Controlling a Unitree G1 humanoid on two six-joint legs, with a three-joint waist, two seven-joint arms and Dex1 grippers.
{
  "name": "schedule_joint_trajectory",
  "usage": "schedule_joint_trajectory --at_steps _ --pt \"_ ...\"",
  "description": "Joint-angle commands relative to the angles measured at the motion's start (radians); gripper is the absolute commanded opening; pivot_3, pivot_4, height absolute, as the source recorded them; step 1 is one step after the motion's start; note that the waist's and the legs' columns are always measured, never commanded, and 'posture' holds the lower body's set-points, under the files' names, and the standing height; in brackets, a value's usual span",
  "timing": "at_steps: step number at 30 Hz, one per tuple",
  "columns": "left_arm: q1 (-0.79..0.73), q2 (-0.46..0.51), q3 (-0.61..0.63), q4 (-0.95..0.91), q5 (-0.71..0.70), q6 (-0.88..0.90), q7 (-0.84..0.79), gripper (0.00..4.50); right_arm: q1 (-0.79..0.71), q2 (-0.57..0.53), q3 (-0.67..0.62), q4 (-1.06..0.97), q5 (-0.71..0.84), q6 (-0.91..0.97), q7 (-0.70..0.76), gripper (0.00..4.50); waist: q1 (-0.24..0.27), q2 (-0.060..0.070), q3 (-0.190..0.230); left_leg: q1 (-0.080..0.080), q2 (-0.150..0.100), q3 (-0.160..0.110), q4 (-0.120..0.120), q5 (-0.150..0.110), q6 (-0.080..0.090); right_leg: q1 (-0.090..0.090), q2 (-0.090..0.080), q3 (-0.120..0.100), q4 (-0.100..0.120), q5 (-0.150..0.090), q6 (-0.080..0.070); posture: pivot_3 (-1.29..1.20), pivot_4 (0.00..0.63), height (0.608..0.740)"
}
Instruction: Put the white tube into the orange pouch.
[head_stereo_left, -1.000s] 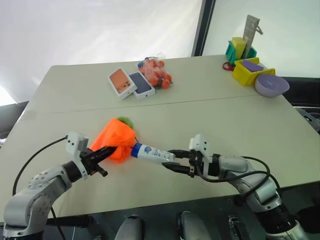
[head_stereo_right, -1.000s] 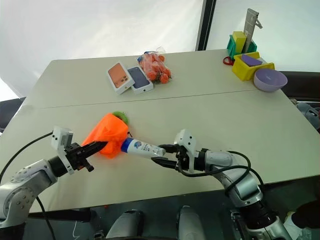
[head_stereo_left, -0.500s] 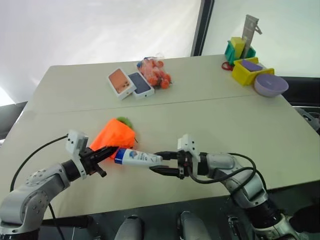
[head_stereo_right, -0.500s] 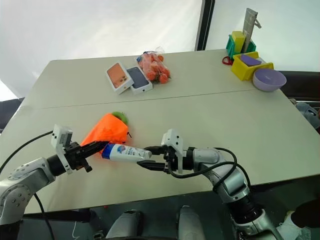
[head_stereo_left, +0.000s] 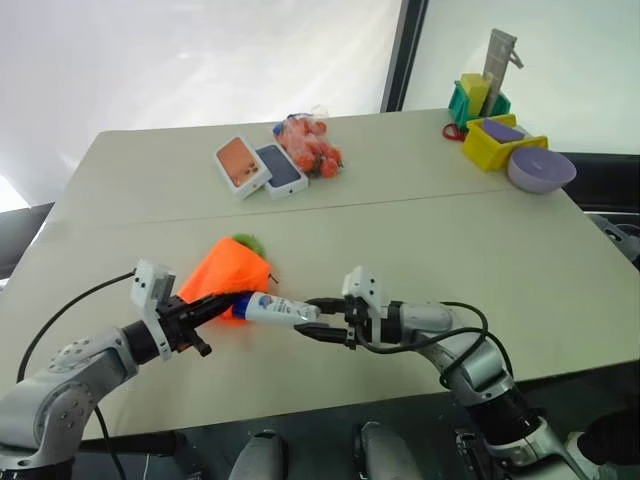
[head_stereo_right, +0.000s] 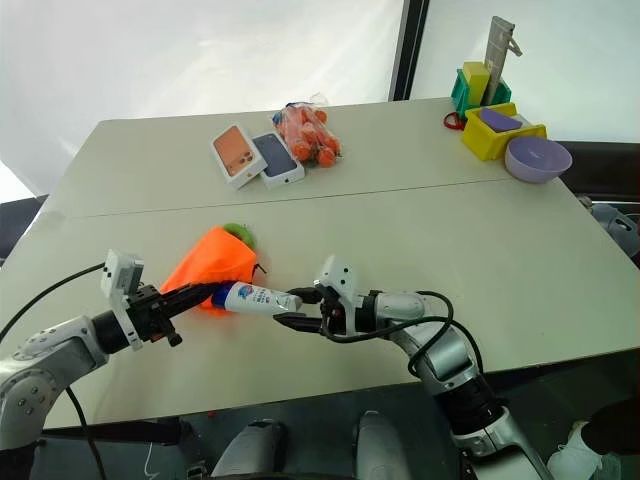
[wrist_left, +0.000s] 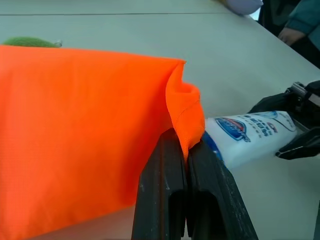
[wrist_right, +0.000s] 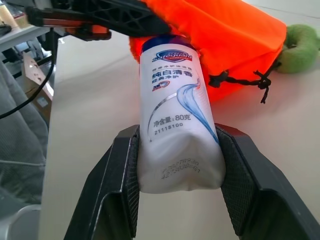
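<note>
The orange pouch lies on the table with its green ring at its far end. My left gripper is shut on the pouch's near edge, and the fabric is pinched between its fingers. My right gripper is shut on the flat tail end of the white tube, which lies almost level and points left. The tube's blue cap end meets the lifted pouch edge right by my left fingertips. The pouch's black cord hangs beside the tube.
At the back of the table lie two phone boxes and a clear bag of orange balls. A yellow box, a green bin and a purple bowl stand at the far right corner.
My right gripper has carried the tube to the left, from beside the pouch until its cap end reaches the pouch's held edge. The left gripper has kept still.
</note>
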Motion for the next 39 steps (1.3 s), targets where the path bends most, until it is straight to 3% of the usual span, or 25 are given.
schedule_joint_trajectory --at_steps 1,12,29,32,38,39 --pt "0.001 0.033 -0.018 -0.051 -0.005 0.001 -0.022 0.00 -0.026 0.035 -0.009 -0.023 0.002 -0.035 -0.016 1.82 0.000 0.000 0.000 0.000 0.000 0.000 0.000 0.000 0.000 0.000 0.000 0.000 0.000 0.000 0.000 0.00 0.150 0.740" --pt "-0.014 0.067 -0.118 -0.104 0.025 0.003 -0.028 0.00 -0.013 0.075 0.002 -0.064 0.014 -0.029 -0.024 1.82 -0.002 0.000 0.000 0.000 0.000 0.000 0.000 0.000 0.000 0.000 0.000 0.000 0.000 0.000 0.000 0.00 0.150 0.740" --pt "-0.001 0.048 -0.216 -0.199 0.006 0.015 0.001 0.00 -0.186 0.319 0.059 0.158 -0.195 -0.015 -0.304 1.82 -0.003 0.000 0.000 0.000 0.000 0.000 -0.001 0.000 0.000 -0.001 0.000 0.000 0.001 0.002 -0.003 0.00 0.150 0.740" --pt "0.013 0.050 -0.208 -0.193 0.011 0.009 0.006 0.00 -0.183 0.324 0.063 0.163 -0.199 -0.026 -0.297 1.82 -0.003 0.000 0.000 0.000 0.000 0.000 -0.001 0.000 0.000 -0.001 0.000 0.000 0.001 0.002 -0.003 0.00 0.150 0.740" --pt "0.050 0.073 -0.161 -0.163 0.018 -0.008 -0.011 0.00 -0.131 0.252 0.070 0.049 -0.148 0.003 -0.200 4.47 -0.003 0.001 0.000 0.000 0.000 0.000 -0.001 0.000 0.000 -0.001 0.000 0.000 0.001 0.001 -0.002 0.00 0.150 0.740" --pt "0.054 0.075 -0.152 -0.156 0.019 -0.010 -0.014 0.00 -0.123 0.242 0.065 0.028 -0.136 0.009 -0.190 4.47 -0.003 0.001 0.000 0.000 0.000 0.000 -0.001 0.000 0.000 -0.001 0.000 0.000 0.001 0.001 -0.001 0.00 0.150 0.740"
